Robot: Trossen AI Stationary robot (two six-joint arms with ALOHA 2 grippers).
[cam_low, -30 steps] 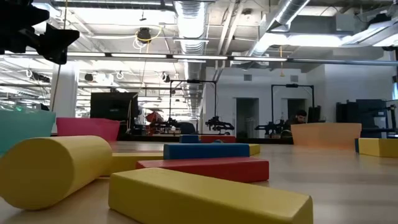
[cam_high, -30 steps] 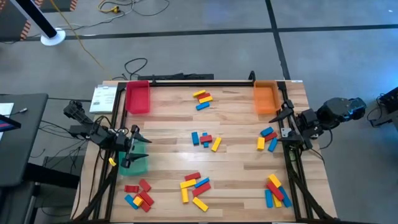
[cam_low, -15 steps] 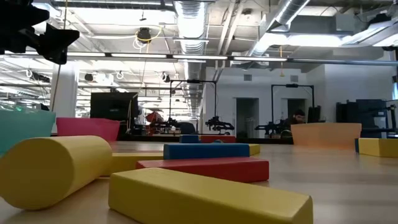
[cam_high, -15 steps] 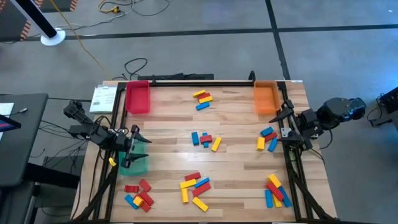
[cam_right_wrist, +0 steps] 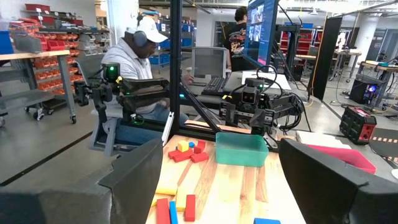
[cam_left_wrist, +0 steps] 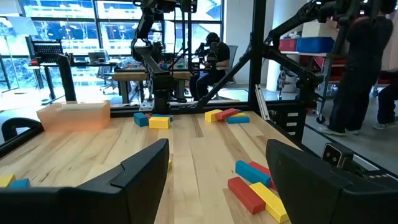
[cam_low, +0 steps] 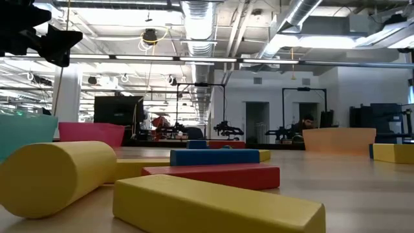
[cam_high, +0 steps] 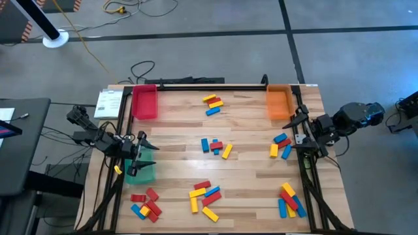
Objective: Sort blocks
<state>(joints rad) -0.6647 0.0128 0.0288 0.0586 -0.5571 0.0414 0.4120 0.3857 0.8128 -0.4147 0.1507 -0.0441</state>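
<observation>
Right now both arms sit at the sides of the wooden table (cam_high: pixel 248 163), and neither one holds a thing. The left gripper (cam_high: pixel 145 155) is at the left edge of the frame's middle, just above the green tray (cam_high: pixel 145 173). Its two dark fingers (cam_left_wrist: pixel 140 171) are spread wide apart with nothing between them. The right gripper (cam_high: pixel 299 134) is at the right edge of the table, below the orange tray (cam_high: pixel 279 102). Its fingers (cam_right_wrist: pixel 134 171) are wide apart too, and empty.

The blocks lie in little piles all over the table. One pile (cam_high: pixel 212 103) is near the top middle, between the red tray (cam_high: pixel 144 102) and the orange tray. One pile (cam_high: pixel 216 147) is in the middle of the table. One pile (cam_high: pixel 281 146) is at the right, close to the right gripper. Along the bottom of the frame there are three more piles: one at the lower left (cam_high: pixel 145 203) under the green tray, one in the lower middle (cam_high: pixel 204 198), and one at the lower right (cam_high: pixel 289 200). Each pile has red, yellow and blue blocks mixed together. No blocks can be seen inside the trays.

In the right wrist view, a person in a white cap (cam_right_wrist: pixel 144 53) sits beyond the table.
</observation>
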